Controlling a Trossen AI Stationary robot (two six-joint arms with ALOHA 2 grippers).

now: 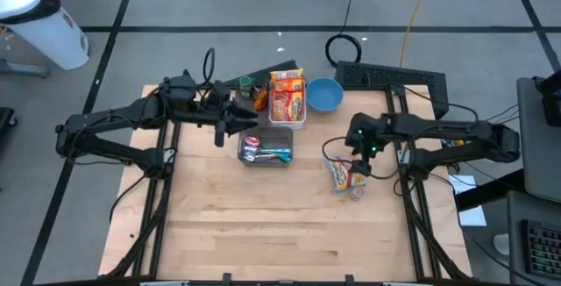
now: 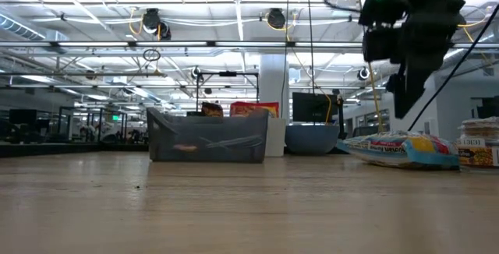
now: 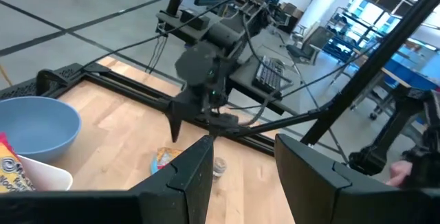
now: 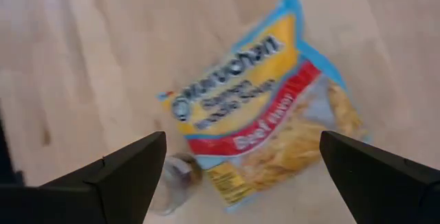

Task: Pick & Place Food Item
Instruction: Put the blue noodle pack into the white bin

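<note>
A yellow, blue and red noodle packet lies flat on the wooden table at the right; the low view also shows the packet. My right gripper hangs open above it, slanting down, one finger on either side of the packet and clear of it. In the high view, my right gripper is just over the packet's far end. My left gripper is raised at the far left beside the bins, pointing level toward the right arm. Its fingers stand apart with nothing between them.
A small glass jar lies against the packet's near end. A clear bin of utensils, a white bin of food packets and a blue bowl stand at the far middle. The table's near half is bare wood.
</note>
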